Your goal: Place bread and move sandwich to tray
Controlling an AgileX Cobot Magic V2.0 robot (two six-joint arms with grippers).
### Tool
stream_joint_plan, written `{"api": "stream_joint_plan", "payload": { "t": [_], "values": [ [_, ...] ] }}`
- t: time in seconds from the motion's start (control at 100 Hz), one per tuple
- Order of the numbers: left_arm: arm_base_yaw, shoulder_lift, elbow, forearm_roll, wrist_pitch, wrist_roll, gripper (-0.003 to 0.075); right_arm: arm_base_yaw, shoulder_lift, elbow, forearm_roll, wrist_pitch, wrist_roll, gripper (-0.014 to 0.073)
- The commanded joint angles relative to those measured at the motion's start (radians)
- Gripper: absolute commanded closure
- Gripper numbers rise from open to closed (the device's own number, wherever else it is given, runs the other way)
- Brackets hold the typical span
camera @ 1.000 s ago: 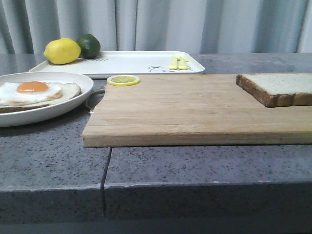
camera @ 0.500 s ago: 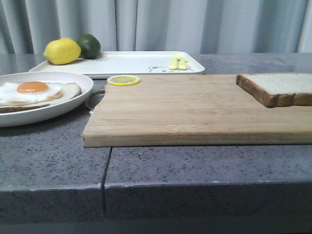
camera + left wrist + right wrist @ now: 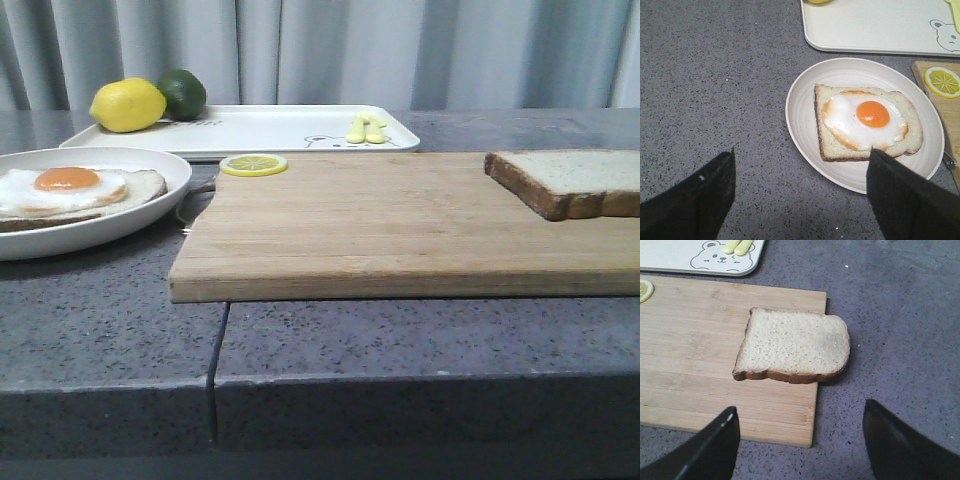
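Observation:
The bread (image 3: 575, 180) (image 3: 794, 345), a thick pale slice with a dark crust, lies on the right end of the wooden board (image 3: 400, 225) (image 3: 700, 355), overhanging its edge slightly. The sandwich (image 3: 70, 190) (image 3: 867, 122), an egg-topped slice, rests on a round white plate (image 3: 150, 165) (image 3: 805, 107) at the left. Behind stands the white tray (image 3: 270, 128) (image 3: 875, 25) (image 3: 680, 255) with a bear drawing. My left gripper (image 3: 802, 190) hangs open above the counter beside the plate. Open too, my right gripper (image 3: 800, 440) hovers over the board's corner, short of the bread. Neither gripper shows in the front view.
A lemon (image 3: 127, 104) and a lime (image 3: 182, 93) sit at the tray's far left corner; small yellow pieces (image 3: 365, 128) lie on its right part. A lemon slice (image 3: 253, 164) (image 3: 942, 81) rests on the board's back left corner. Grey speckled counter (image 3: 100, 320) surrounds everything.

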Motion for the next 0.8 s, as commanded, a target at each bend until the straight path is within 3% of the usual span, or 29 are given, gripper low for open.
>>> {"api": "stream_joint_plan", "payload": {
  "t": [0.0, 0.79],
  "values": [
    [0.002, 0.007, -0.036, -0.012, -0.062, -0.004, 0.0206, -0.008, 0.008, -0.033, 0.007, -0.074, -0.003, 0.0062],
    [0.002, 0.007, -0.036, -0.012, -0.062, -0.004, 0.0207, -0.008, 0.008, -0.034, 0.048, -0.088, -0.004, 0.0062]
  ]
}}
